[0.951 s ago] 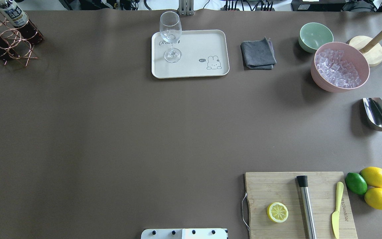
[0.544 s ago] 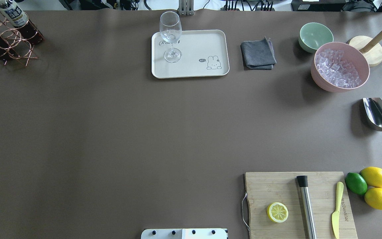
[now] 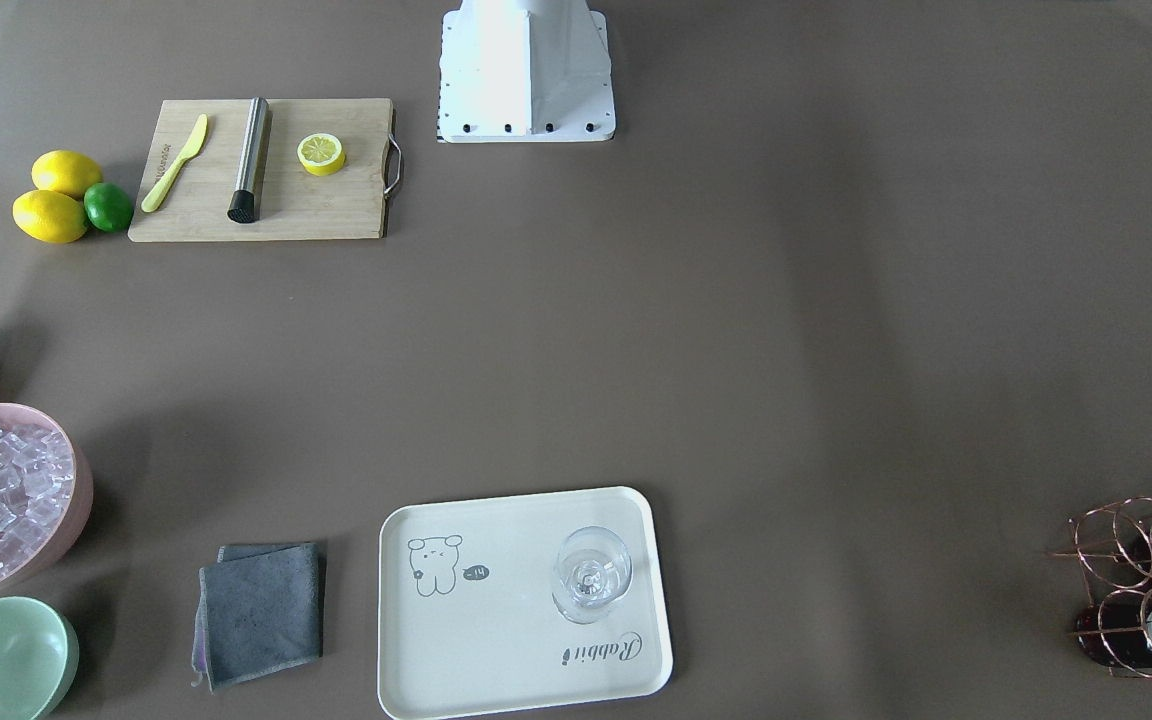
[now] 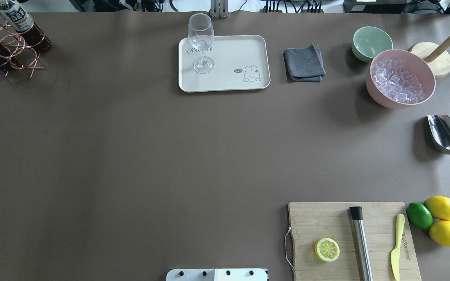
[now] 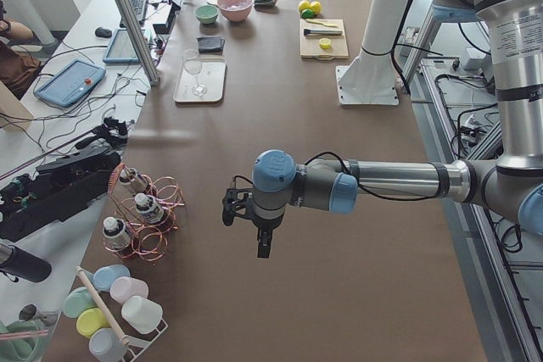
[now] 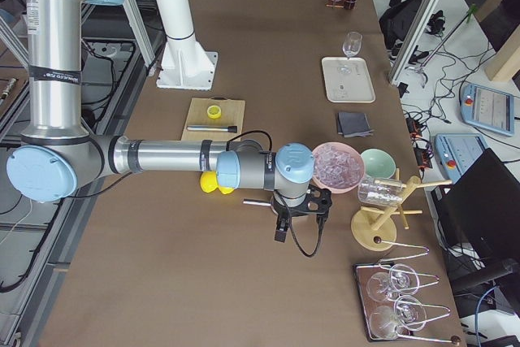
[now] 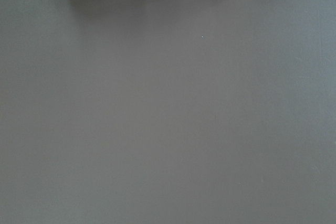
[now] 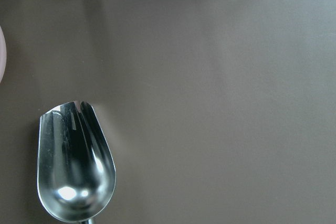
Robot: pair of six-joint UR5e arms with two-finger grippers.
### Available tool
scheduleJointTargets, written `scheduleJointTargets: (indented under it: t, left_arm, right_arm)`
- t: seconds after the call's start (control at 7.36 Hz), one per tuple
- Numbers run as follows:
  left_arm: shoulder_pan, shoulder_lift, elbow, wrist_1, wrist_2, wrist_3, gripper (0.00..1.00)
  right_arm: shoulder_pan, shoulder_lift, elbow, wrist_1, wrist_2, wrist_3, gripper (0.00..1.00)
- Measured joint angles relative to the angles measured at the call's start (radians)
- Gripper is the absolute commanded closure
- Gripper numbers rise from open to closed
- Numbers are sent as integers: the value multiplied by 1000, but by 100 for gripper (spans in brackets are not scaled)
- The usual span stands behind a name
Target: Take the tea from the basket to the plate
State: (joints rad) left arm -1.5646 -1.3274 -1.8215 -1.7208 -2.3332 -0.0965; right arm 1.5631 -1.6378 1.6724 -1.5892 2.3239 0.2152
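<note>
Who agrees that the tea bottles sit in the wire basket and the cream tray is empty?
Not quite. The tea bottles do sit in the basket, but the tray is not empty: a stemmed glass stands upright on it, as the overhead exterior view shows.

Tea (image 4: 17, 17) in basket (image 4: 12, 54), glass (image 4: 201, 37) on plate (image 4: 240, 50).

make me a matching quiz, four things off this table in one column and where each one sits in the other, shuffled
Column A
1. tea
2. stemmed glass
3. lemon half
4. ice cubes

Column B
a. on the plate
b. in the pink bowl
c. in the basket
d. on the cutting board

Pairs: 1-c, 2-a, 3-d, 4-b
</note>
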Motion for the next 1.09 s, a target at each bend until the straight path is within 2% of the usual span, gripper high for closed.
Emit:
scheduleJointTargets:
  t: [0.41, 0.54, 0.95, 1.09]
  left_arm:
    - [0, -12, -4, 7, -7, -2, 2]
    - [0, -47, 10, 39, -8, -5, 2]
    - [-2, -331, 93, 381, -6, -78, 2]
    - [-2, -377, 108, 427, -5, -110, 2]
  right_arm:
    - [-1, 2, -26, 0, -3, -5, 0]
    - [-1, 2, -33, 0, -3, -4, 0]
    - [-1, 3, -39, 1, -22, -1, 0]
    - [-1, 5, -36, 1, -25, 1, 0]
